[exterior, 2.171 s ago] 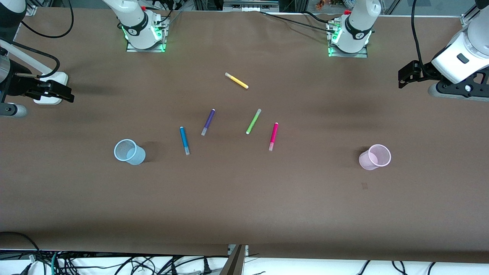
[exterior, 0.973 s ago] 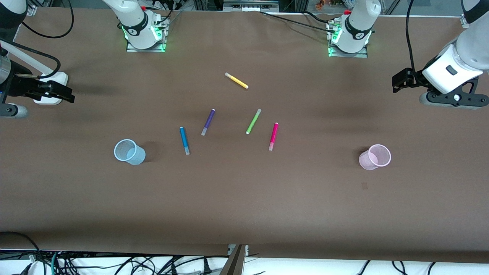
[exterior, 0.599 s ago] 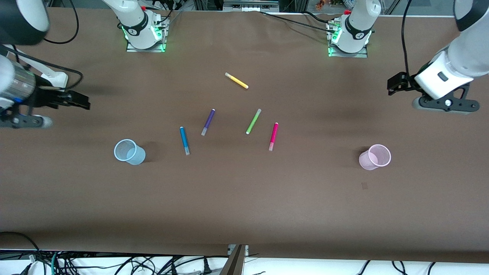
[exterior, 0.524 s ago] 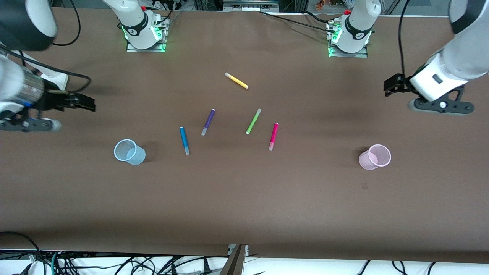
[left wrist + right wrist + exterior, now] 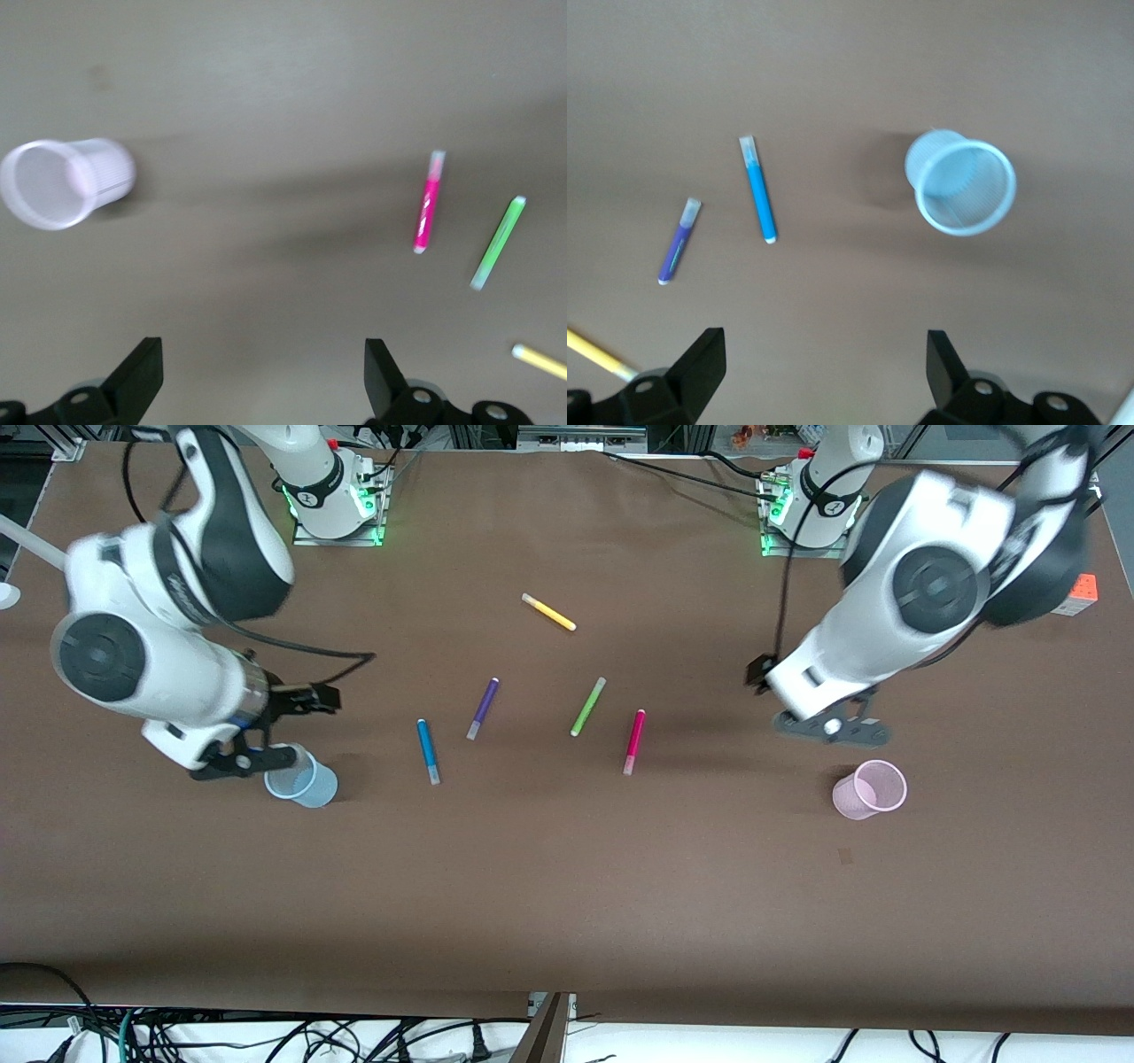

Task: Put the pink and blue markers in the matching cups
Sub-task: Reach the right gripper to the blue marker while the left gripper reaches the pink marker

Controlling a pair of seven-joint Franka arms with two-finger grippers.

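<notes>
The blue marker (image 5: pixel 428 751) and pink marker (image 5: pixel 634 741) lie flat mid-table. The pale blue cup (image 5: pixel 313 785) stands toward the right arm's end, the pale pink cup (image 5: pixel 870 789) toward the left arm's end. My right gripper (image 5: pixel 326 699) hangs open and empty over bare table beside the blue cup. Its wrist view shows the blue cup (image 5: pixel 961 181), the blue marker (image 5: pixel 758 199) and the gripper (image 5: pixel 824 365). My left gripper (image 5: pixel 759 672) hangs open and empty over bare table between pink marker and pink cup. Its wrist view shows the pink cup (image 5: pixel 66 181), the pink marker (image 5: pixel 428 212) and the gripper (image 5: pixel 263 376).
A purple marker (image 5: pixel 483 708) and a lime-green marker (image 5: pixel 588 706) lie between the blue and pink ones. A yellow marker (image 5: pixel 549 613) lies nearer the bases. An orange cube (image 5: pixel 1083 595) sits at the left arm's end of the table.
Both arms have swung in from the table's ends toward the middle, the right one to the blue cup, the left one near the pink cup. Markers and cups have not moved.
</notes>
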